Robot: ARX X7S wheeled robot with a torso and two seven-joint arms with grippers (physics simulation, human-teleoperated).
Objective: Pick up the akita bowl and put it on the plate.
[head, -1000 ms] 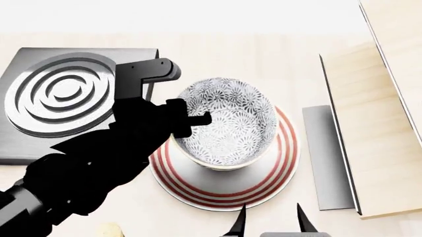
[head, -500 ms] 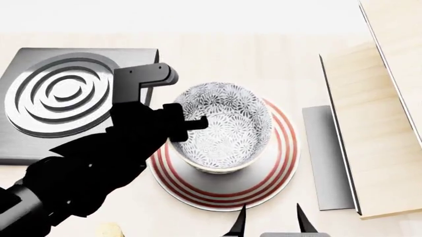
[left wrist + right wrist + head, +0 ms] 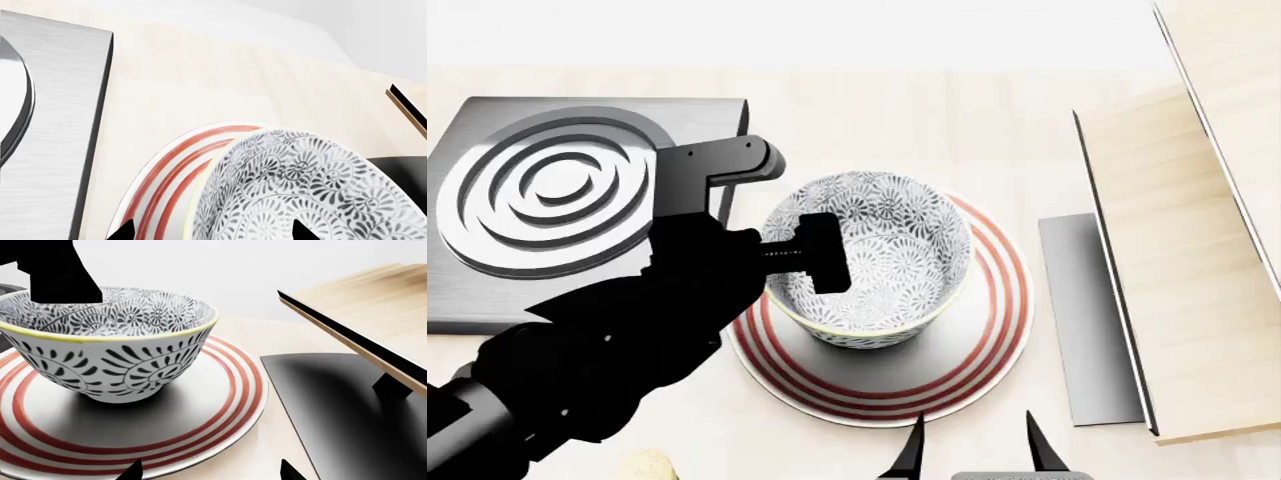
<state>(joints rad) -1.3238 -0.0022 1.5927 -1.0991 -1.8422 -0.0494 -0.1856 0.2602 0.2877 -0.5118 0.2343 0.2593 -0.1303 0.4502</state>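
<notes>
- While the akita bowl (image 3: 868, 262) sits upright on the plate (image 3: 988, 340), a bit left of the plate's centre, the left gripper (image 3: 817, 252) straddles its left rim: one finger inside the bowl, the other hidden outside the wall.
- Whether those fingers pinch the rim or have let go, cannot tell; the black arm hides the contact.
- Judging by that, the next move turns on the fingers parting and lifting straight up off the rim, w/o dragging the bowl sideways.
- Right gripper (image 3: 974, 447) waits at the plate's near edge, fingertips apart, holding nothing, clear of the bowl.
- Left arm is the nearer one to the bowl.
- Count: 1 bowl, 1 plate, 1 stove plate (image 3: 547, 200) at far left, 2 grippers.
</notes>
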